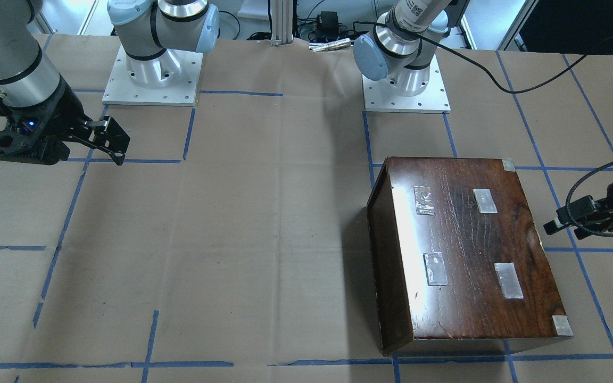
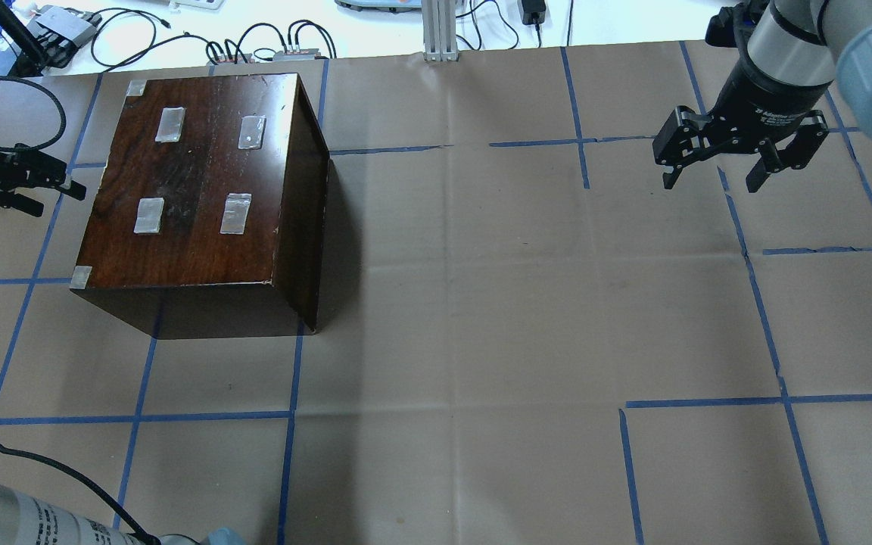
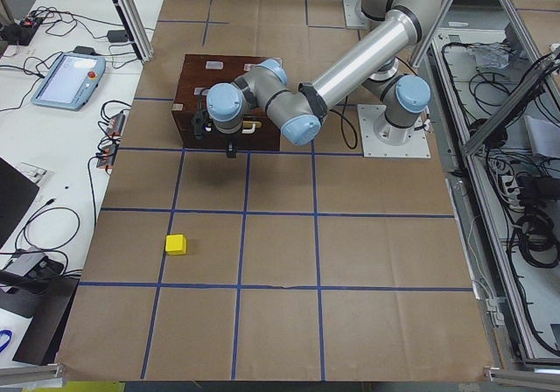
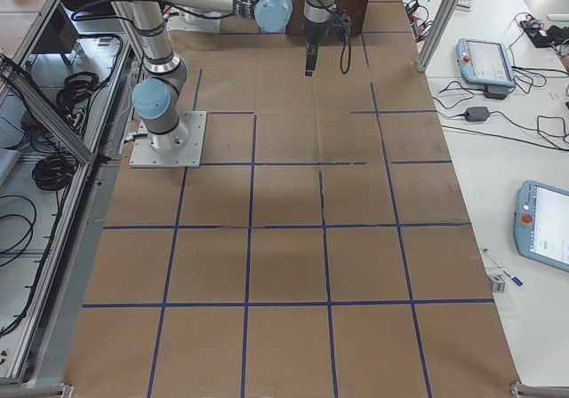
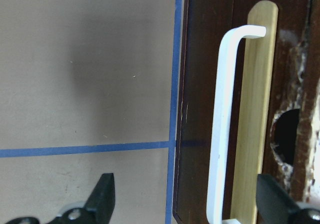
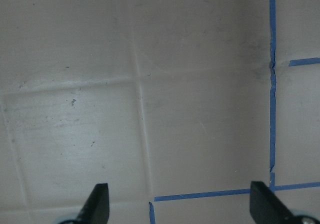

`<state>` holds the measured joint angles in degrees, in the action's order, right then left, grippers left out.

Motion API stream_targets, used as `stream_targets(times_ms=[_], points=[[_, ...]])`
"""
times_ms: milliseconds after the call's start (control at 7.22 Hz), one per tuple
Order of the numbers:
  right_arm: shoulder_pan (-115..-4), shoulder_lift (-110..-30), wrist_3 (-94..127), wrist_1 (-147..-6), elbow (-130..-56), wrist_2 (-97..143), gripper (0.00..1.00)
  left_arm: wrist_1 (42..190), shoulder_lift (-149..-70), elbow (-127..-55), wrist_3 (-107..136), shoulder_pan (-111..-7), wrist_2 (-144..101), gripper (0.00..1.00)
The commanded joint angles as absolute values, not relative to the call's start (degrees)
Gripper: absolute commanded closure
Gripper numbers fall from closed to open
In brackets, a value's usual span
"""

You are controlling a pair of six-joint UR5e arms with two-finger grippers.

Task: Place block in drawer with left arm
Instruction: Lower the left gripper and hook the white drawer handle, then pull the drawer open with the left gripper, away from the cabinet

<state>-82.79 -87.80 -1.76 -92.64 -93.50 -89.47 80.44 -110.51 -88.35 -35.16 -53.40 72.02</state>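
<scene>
The yellow block (image 3: 176, 244) shows only in the exterior left view. It lies on the paper toward the table's left end, well apart from the box. The drawer is shut inside the dark box (image 2: 194, 182), and its tray is hidden. Its dark front (image 5: 200, 109), with a white handle (image 5: 222, 124) and a half-round notch (image 5: 287, 139), faces my left gripper (image 5: 187, 204). That gripper is open and empty, just off the front, and also shows in the overhead view (image 2: 54, 195). My right gripper (image 2: 716, 178) is open and empty above bare paper.
The box (image 1: 466, 244) has tape patches on its top. The table is covered in brown paper with blue tape lines (image 2: 292, 415). The arm bases (image 1: 406, 90) stand at the robot's edge. Cables and tablets lie on side benches beyond the table's edge.
</scene>
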Motion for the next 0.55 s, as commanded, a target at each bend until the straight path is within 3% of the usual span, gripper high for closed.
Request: stream_targets(times_ms=[0, 416], points=[[-82.79, -87.8, -1.76, -92.64, -93.51, -89.47, 0.0, 78.32, -112.32, -88.24, -34.98, -54.83, 71.98, 0.01], [-82.79, -87.8, -1.76, -92.64, -93.43, -89.47, 0.0, 77.7, -113.9, -87.54, -34.98, -55.28, 71.98, 0.01]])
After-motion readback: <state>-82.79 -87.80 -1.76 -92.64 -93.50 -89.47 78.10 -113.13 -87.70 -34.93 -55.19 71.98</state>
